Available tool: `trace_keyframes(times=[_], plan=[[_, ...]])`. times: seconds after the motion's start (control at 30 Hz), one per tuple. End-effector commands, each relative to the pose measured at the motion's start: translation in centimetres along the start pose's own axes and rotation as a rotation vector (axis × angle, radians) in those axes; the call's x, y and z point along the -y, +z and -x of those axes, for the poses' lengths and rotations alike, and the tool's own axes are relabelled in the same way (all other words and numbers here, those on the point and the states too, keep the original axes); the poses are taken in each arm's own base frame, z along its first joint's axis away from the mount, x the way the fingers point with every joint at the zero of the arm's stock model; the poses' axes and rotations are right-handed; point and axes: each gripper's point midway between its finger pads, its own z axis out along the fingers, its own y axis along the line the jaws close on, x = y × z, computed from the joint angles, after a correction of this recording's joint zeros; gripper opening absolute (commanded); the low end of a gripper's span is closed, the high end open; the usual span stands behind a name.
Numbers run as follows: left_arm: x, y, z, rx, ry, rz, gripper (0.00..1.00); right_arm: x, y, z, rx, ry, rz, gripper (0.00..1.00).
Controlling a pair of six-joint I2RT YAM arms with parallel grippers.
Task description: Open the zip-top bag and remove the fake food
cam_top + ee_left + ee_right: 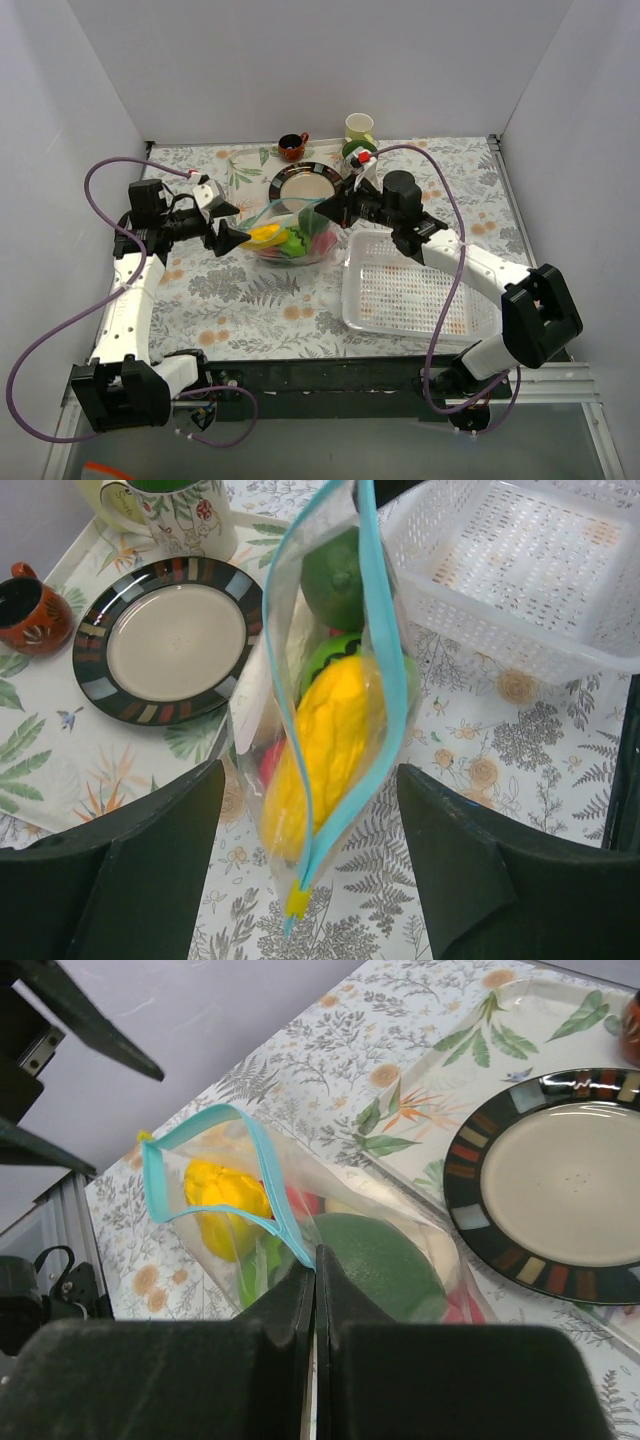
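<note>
Pinch of right hand [315,1258] on bag [240,1222]

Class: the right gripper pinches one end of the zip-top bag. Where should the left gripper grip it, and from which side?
Probably the blue zip strip near its yellow tab, coming straight from the left: that thin edge hangs before the left gripper's open jaws.

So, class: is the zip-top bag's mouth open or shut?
Open: the zip-top bag's blue strips bow apart, fake food inside.
</note>
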Motion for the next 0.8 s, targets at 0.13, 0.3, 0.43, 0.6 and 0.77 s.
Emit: trace_keyframes(times=[0.13,0.3,0.43,0.6,0.77], plan=[[-0.3,1.6,1.0,0.039,-0.004,-0.002,0.67,-2.9,-1.1,-0.1,0.024,-0.062,0.067,0.01],[0.2,2.2,0.0,0.022,-0.003,-0.009,0.67,-3.6,-0.9,-0.6,0.006,-0.060,0.088,0.01],[0.4,2.3,0.0,0.019,-0.004,-0.013,0.67,-4.3,-0.5,-0.7,-0.003,-0.069,0.101,0.01],[-0.8,2.4,-0.8,-0.016,0.024,0.026,0.44,-5.2,-0.4,-0.3,-0.004,-0.081,0.129,0.01],[-1.8,2.8,-1.4,-0.029,0.029,0.045,0.00,-6.4,-0.5,0.3,-0.007,-0.103,0.154,0.01]])
